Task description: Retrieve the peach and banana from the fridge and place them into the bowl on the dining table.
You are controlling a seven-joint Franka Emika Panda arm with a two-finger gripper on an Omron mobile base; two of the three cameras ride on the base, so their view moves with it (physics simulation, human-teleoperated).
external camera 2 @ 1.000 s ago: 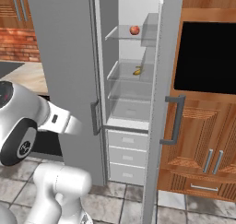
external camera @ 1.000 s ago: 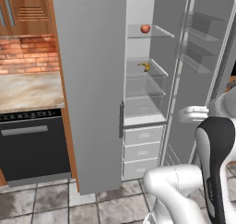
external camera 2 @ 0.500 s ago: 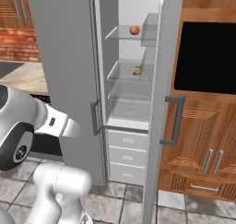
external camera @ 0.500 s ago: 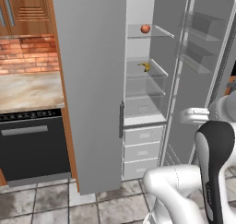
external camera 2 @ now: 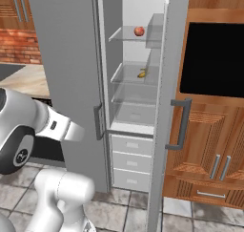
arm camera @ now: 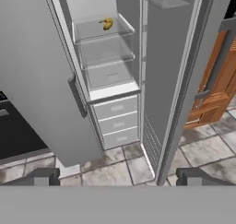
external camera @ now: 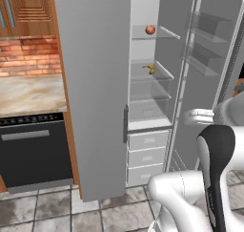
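**Gripper wide open, well short of the fridge**

Gripper [arm camera: 118, 177] spread wide and holding nothing, aimed at floor tiles before the fridge [external camera: 95, 92]. Right door [external camera: 205, 73] swung open (left one shut). Three white drawers [external camera 2: 131, 162] below glass shelves. Banana [arm camera: 107, 24] on middle shelf; peach [external camera: 150, 29] on the shelf above.

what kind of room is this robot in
A home kitchen, by the look of it: a tall grey fridge stands with one door open, a peach and banana on its glass shelves, beside a black oven under a stone counter with a brick wall behind.
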